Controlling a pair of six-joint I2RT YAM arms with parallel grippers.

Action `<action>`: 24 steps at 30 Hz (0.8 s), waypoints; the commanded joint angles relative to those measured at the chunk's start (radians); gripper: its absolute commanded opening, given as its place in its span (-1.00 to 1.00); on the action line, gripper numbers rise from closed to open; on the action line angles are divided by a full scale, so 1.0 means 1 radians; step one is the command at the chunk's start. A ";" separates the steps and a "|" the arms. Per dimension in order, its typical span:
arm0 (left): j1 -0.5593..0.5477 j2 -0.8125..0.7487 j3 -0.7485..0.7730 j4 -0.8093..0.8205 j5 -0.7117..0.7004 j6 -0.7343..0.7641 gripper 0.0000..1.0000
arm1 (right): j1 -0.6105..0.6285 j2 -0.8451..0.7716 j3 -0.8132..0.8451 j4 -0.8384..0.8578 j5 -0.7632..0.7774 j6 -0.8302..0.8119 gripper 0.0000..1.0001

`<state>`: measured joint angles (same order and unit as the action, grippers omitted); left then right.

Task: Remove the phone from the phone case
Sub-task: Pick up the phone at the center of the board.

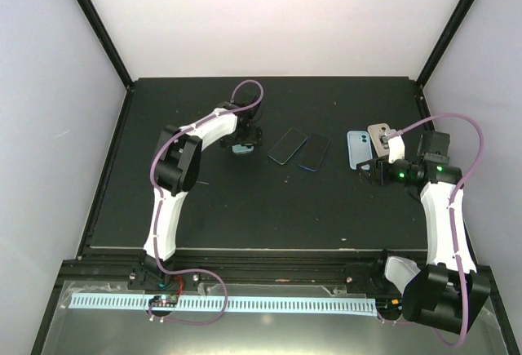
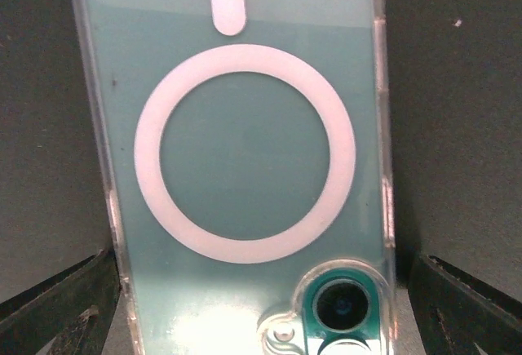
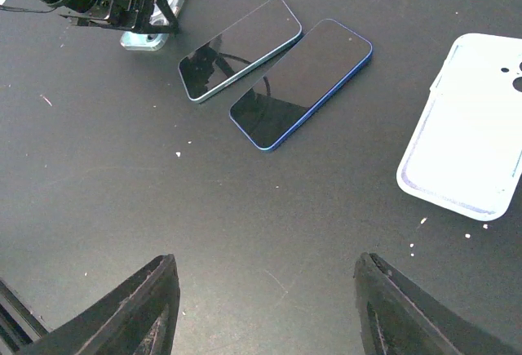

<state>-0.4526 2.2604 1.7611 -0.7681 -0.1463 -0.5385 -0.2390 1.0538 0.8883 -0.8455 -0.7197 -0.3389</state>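
Note:
A teal phone (image 2: 245, 159) lies back up in a clear phone case (image 2: 380, 126) with a white ring on it. Its camera lens points toward my left wrist. My left gripper (image 2: 261, 298) stands open right over it, one finger on each side of the case, and a thin gap shows at the right finger. From above, this gripper (image 1: 243, 139) covers most of the cased phone (image 1: 242, 149) at the table's back left. My right gripper (image 3: 265, 290) hangs open over bare mat with nothing between its fingers. In the top view it (image 1: 375, 169) sits at the right.
Two bare phones lie face up side by side mid-table, a silver-edged one (image 1: 287, 145) and a blue-edged one (image 1: 313, 151). A pale blue empty case (image 1: 357, 148) and a tan one (image 1: 378, 135) lie just behind my right gripper. White walls enclose the black mat.

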 commanded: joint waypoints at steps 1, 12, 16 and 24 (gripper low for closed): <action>0.006 0.031 0.039 -0.054 0.035 -0.026 0.96 | 0.001 -0.009 0.024 0.002 -0.018 -0.017 0.18; 0.001 -0.016 -0.036 -0.038 0.035 -0.018 0.56 | 0.001 -0.005 0.021 0.006 -0.015 -0.014 0.17; -0.031 -0.103 -0.153 -0.012 0.019 -0.011 0.54 | 0.001 -0.003 0.022 0.007 -0.010 -0.012 0.17; -0.138 -0.468 -0.708 0.136 0.080 -0.046 0.55 | 0.001 -0.002 0.019 0.007 -0.020 -0.014 0.16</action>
<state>-0.5327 1.9472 1.2678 -0.6327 -0.1287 -0.5568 -0.2390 1.0538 0.8883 -0.8455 -0.7197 -0.3389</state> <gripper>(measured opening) 0.815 0.581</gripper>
